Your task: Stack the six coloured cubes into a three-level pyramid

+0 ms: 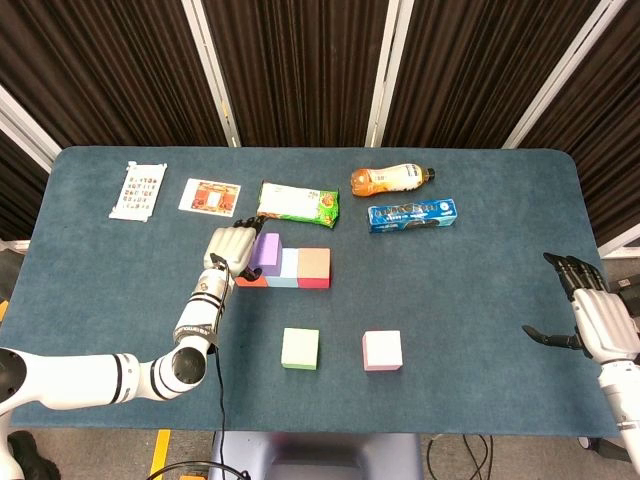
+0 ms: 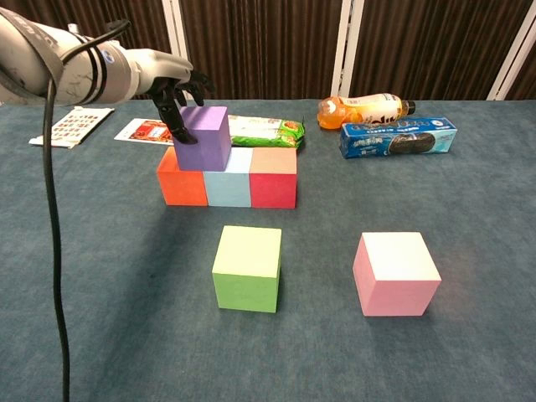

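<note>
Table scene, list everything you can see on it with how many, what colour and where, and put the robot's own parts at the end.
Purple cube: 1, on the bottom row, over the orange and light blue cubes.
Bottom row: orange cube, light blue cube, red cube, side by side.
Light green cube: 1, loose, near side.
Pink cube: 1, loose, right of the green one.
Orange drink bottle: 1, lying at the back.
Blue biscuit pack: 1, before the bottle.
Green snack packet: 1, behind the row.
Printed cards: 2, back left.
Left robot hand: fingers on the purple cube.
Right robot hand: far right, holds nothing.
</note>
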Tool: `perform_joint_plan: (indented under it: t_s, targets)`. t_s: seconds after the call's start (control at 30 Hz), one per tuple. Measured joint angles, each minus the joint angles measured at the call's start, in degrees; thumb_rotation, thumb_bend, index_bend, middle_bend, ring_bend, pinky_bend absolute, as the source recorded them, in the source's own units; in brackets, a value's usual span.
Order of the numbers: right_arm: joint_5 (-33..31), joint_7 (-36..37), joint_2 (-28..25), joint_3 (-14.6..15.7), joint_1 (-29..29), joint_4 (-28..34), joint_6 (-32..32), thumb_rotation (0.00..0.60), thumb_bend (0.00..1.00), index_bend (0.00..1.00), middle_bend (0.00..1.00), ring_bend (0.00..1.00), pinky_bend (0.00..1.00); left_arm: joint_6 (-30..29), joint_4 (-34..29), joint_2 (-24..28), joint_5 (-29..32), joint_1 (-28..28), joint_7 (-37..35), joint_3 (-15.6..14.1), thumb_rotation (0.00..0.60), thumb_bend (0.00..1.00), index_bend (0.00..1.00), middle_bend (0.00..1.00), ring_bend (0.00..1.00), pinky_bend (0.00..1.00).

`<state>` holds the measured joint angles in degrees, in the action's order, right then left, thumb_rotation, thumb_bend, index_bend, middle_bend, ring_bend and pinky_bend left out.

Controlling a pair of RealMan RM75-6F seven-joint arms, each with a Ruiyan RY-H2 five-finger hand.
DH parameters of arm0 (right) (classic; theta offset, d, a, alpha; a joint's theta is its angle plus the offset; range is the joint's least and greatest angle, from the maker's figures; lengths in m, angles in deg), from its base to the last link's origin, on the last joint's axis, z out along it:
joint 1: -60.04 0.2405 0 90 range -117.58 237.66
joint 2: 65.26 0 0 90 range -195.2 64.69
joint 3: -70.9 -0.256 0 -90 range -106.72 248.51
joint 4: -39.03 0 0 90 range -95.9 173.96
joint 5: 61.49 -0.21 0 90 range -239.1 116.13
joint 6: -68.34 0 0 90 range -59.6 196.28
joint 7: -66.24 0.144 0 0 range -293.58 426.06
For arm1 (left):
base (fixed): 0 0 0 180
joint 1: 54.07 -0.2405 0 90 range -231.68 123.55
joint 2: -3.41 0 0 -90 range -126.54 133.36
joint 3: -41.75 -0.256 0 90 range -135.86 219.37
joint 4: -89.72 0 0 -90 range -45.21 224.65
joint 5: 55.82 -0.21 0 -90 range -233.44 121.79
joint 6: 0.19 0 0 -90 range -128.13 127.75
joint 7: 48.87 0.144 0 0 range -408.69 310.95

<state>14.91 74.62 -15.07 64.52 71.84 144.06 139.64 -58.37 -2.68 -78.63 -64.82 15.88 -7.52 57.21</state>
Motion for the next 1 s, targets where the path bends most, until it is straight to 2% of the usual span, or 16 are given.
perform_joint_plan:
  t_s: [0.3,1.0]
  targets:
    - [0.3,0.44,-0.11,0.07,-0.29,-0.06,0.34,0.6,0.26,0.0,0.18,0.06,0.17,-0.62,0.67,-0.52,-0.97,-0.2,-0.2,0.16,0.6,0.31,0.19,0.23,0.22,0.3]
    - [0.36,0.78,-0.29,0.03,-0.49,-0.16,0.43,0.6,0.26,0.0,0.18,0.06,0.17,-1.63,0.8,-2.1,-2.17,-0.89,0.14,0.36,0.6,0.31,0.18,0.25,0.24,0.3]
